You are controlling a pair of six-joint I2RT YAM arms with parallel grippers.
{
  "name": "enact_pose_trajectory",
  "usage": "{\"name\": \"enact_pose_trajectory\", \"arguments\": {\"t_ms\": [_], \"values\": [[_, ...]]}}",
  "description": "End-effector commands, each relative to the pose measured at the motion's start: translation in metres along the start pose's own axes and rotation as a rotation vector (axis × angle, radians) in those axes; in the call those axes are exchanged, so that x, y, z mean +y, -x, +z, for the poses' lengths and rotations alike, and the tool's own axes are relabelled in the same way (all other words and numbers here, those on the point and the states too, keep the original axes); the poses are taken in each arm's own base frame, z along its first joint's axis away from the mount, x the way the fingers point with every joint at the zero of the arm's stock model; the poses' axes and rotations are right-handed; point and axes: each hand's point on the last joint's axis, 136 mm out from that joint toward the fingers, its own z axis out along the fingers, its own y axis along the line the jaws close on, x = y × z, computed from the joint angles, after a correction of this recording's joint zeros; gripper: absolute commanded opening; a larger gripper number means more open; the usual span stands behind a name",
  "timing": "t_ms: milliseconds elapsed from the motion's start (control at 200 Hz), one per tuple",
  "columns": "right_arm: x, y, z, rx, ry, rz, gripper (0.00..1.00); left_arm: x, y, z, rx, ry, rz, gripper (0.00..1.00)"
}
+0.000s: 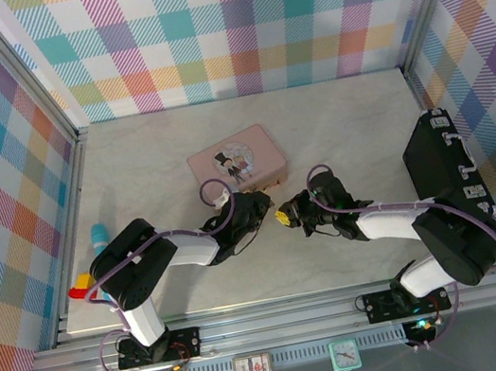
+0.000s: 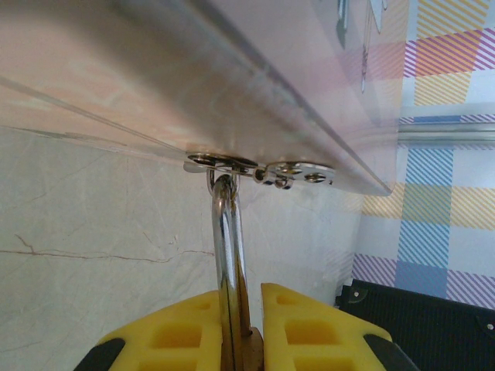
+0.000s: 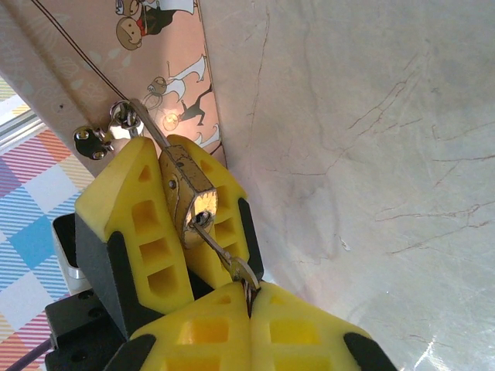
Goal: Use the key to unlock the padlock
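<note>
A: From above, the left gripper [image 1: 266, 218] and right gripper [image 1: 288, 216] are sitting tip to tip beside the tin [image 1: 250, 142].
B: Left wrist: the left one's clamping the padlock [image 2: 227, 278], its silver shackle [image 2: 224, 224] threading the tin's hasp [image 2: 263, 168].
A: Right wrist: the right one's pinching the key [image 3: 220, 253], its tip sitting in the brass body.

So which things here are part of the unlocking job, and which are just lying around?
Job: padlock, key, left gripper, right gripper, pink tin the padlock hangs on.
Lying about: black case, blue item, small clock.
</note>
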Motion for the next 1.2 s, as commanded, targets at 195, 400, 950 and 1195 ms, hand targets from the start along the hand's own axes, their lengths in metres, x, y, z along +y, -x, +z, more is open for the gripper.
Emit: {"name": "enact_pose_trajectory", "arguments": {"t_ms": [195,400,950,1195], "values": [[0.0106,0.0011,0.0022,-0.006,0.02,-0.021,0.0,0.0159,-0.0501,-0.0052,0.212,0.032,-0.06,0.0],[0.0128,0.0003,0.0054,0.005,0.02,-0.016,0.0,0.0142,-0.0488,-0.007,0.205,0.025,-0.058,0.0],[0.0136,0.0015,0.0035,-0.007,0.026,-0.014,0.0,0.0126,-0.0502,-0.007,0.212,0.019,-0.058,0.0],[0.0151,0.0042,0.0071,0.004,0.04,-0.007,0.0,0.0092,-0.0501,-0.0093,0.214,0.012,-0.059,0.0]]}}
